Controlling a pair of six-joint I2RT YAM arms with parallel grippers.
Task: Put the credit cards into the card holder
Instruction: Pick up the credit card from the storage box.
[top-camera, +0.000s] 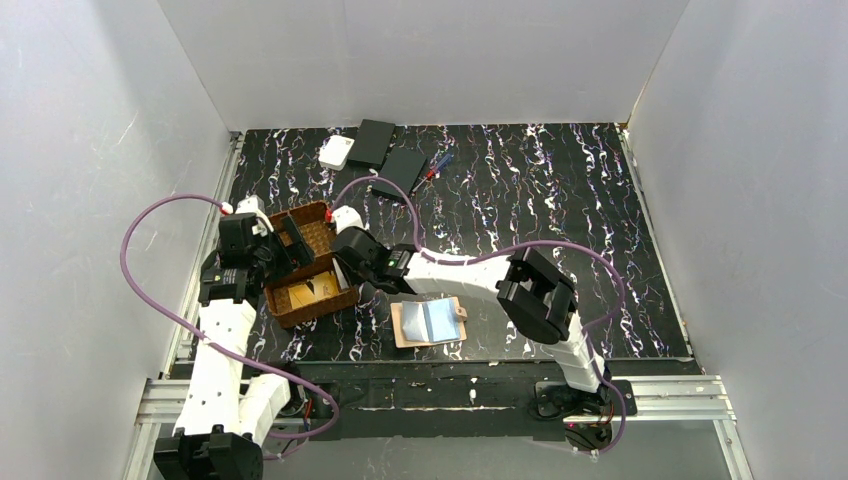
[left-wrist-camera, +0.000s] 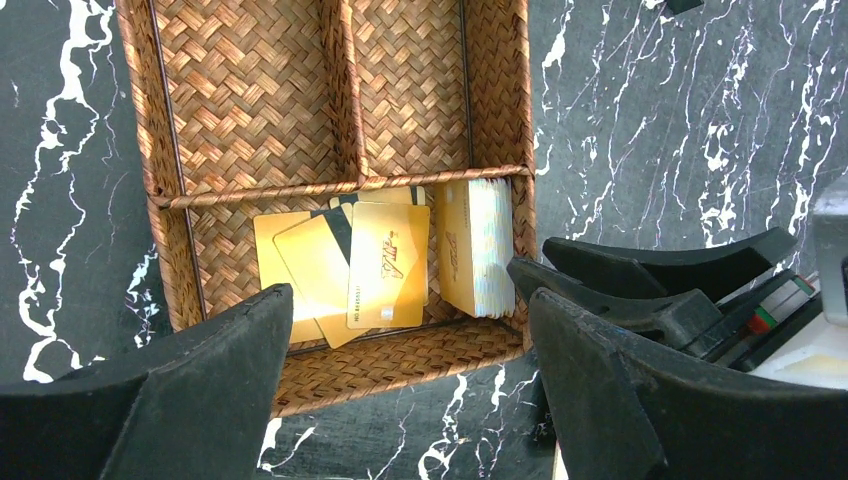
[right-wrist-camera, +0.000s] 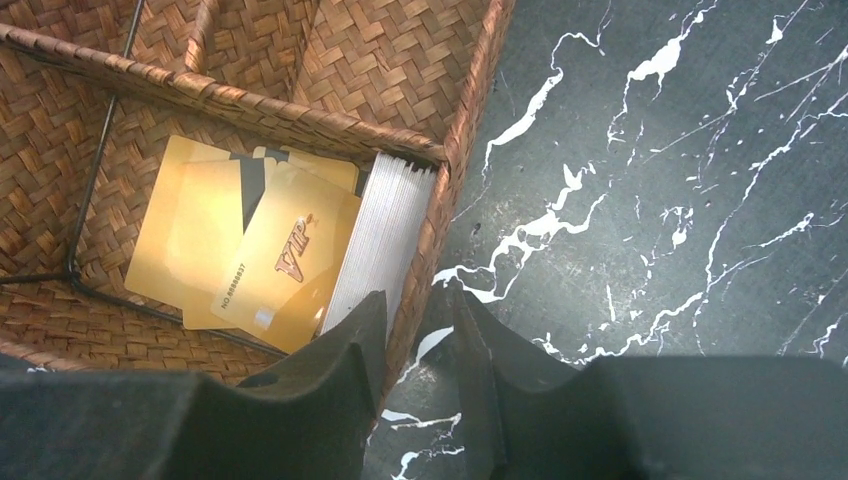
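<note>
1. The credit cards (left-wrist-camera: 385, 265) are all in the near compartment of the woven tray (left-wrist-camera: 400, 362). Several gold ones lie fanned flat. A thick stack (left-wrist-camera: 478, 248) stands on edge against the tray wall at 3 o'clock in the left wrist view.
2. The card holder (top-camera: 428, 322) lies open on the bench (top-camera: 560, 200), at 4 o'clock from the tray in the top view. It is well apart from both tools.
3. The right tool (right-wrist-camera: 415, 300) straddles that tray wall with its jaws narrowly parted, one finger inside beside the stack and one outside. It cannot be told whether it is pinching anything.
4. The left tool (left-wrist-camera: 410, 292) is released, with its jaws wide, and hovers above the tray near its divider.
5. Risk: closing the right tool here would likely grip wicker instead of cards. Lifting would then drag or tip the tray.
6. Risk: the inner finger could push the stack over, or take many cards at once. Those cards may splay or drop on the way to the holder.
7. Risk: both tools are working the same tray, so a descent by the left tool could strike the right tool's fingers.
8. Risk: the flat cards offer little edge, so fingers may skid off them.
</note>
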